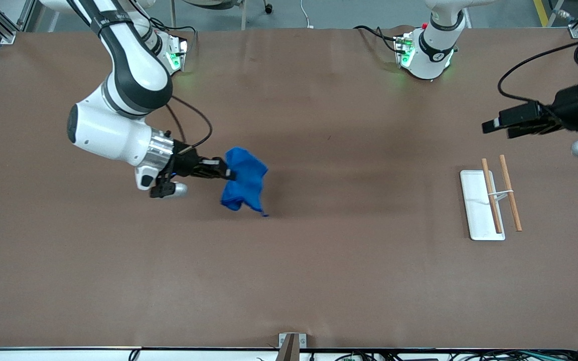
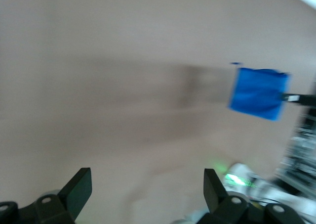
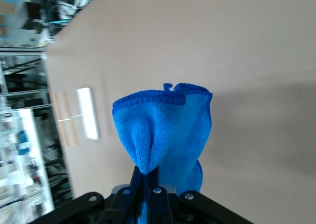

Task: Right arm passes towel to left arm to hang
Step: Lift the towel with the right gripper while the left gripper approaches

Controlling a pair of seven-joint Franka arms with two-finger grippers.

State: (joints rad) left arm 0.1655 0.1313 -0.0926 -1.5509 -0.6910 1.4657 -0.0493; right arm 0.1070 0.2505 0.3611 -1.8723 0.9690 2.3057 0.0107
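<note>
The right gripper point(image 1: 230, 174) is clenched on one edge of the towel point(image 1: 244, 184), which hangs in folds in the air over the brown table point(image 1: 319, 276) toward the right arm's end. Toward the left arm's end lies a white rack point(image 1: 478, 204) with two wooden rods point(image 1: 510, 199). Above it the left gripper point(image 1: 494, 126) hovers, released and empty.

even overhead light, soft shadows, left wrist view motion-blurred
</note>
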